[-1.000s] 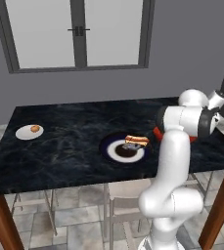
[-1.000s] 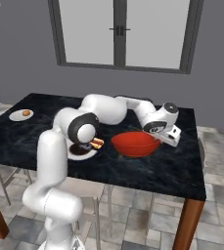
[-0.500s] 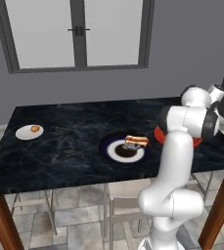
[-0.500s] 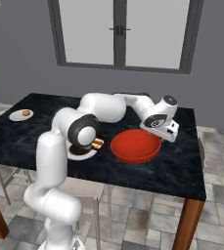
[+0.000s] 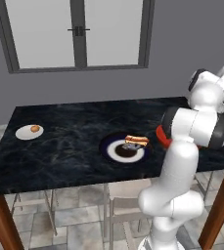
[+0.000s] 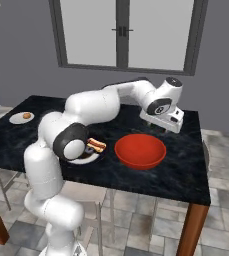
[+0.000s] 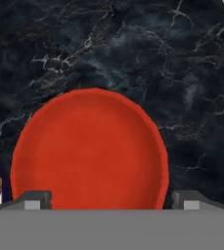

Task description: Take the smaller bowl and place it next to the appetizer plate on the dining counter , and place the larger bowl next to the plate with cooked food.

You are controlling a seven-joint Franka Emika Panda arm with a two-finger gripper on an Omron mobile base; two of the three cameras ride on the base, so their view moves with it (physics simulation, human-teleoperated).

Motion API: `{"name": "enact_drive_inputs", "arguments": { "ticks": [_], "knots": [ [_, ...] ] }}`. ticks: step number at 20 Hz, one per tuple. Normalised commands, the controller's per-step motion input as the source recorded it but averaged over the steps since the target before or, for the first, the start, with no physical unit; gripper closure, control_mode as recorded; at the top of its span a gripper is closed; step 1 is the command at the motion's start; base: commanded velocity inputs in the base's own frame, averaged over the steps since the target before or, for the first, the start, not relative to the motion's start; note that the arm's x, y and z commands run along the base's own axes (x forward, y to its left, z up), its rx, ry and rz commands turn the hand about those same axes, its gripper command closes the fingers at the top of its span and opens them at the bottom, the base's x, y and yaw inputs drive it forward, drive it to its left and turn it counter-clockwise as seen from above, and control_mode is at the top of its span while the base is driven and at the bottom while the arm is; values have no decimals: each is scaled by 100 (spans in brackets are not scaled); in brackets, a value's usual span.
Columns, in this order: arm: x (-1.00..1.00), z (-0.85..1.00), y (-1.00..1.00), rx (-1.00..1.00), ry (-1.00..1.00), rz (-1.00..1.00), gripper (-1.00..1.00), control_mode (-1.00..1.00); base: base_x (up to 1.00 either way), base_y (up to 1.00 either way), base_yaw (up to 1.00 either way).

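Observation:
The larger bowl (image 6: 140, 150), wide and glossy red, rests upright on the dining counter (image 6: 186, 155) just right of the plate with cooked food (image 5: 109, 147). In the left base view my arm covers all but a red sliver of the larger bowl (image 5: 160, 135). My gripper (image 6: 159, 126) hangs open just above and behind the bowl's far rim, holding nothing. In the hand view the larger bowl (image 7: 89, 151) lies between the spread fingertips (image 7: 33, 200) of the gripper (image 7: 112, 201). The appetizer plate (image 5: 28, 132) sits at the counter's far left. The smaller bowl is out of view.
A grey wall with a window stands behind the counter. Bare marble stretches between the two plates (image 5: 69, 146). A chair is tucked under the counter's front edge (image 5: 116, 210). The counter's right edge lies close to the bowl.
My gripper has opened and let go of the larger bowl, which now rests on the counter. The hand has risen slightly and drawn back from it.

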Motion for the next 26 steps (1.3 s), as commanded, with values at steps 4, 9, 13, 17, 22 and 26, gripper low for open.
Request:
{"name": "enact_drive_inputs", "arguments": {
  "ticks": [4, 9, 13, 17, 22, 26],
  "knots": [
    [-68, 61, 73, -9, 0, 4, -100, -100, 0, 0, 0],
    [-50, 57, 99, -11, 0, 4, -100, -100, 0, 0, 0],
    [-54, 29, 100, -15, -11, 8, -100, -100, 0, 0, 0],
    [-56, 13, 100, -20, -21, 8, -100, -100, 0, 0, 0],
    [-71, 41, 68, -15, -30, 4, -100, -100, 0, 0, 0],
    [-75, 60, 28, -9, -34, 12, -100, -100, 0, 0, 0]
  ]
}}
